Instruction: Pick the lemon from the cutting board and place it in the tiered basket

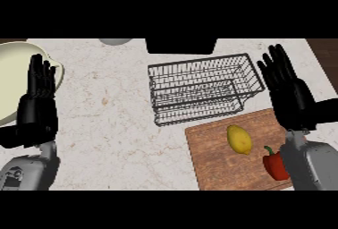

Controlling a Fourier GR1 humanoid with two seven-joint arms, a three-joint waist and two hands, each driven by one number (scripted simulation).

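A yellow lemon lies on the wooden cutting board at the lower right of the counter. Behind the board stands the dark wire tiered basket, with nothing in it. My right hand is upright at the right edge with straight fingers, above and to the right of the lemon, not touching it. At the left edge my left hand rests open, fingers up, far from the board.
A red bell pepper lies on the board right of the lemon, partly behind my right forearm. A pale deep dish sits at the far left behind my left hand. A black object and a grey round thing are at the back edge.
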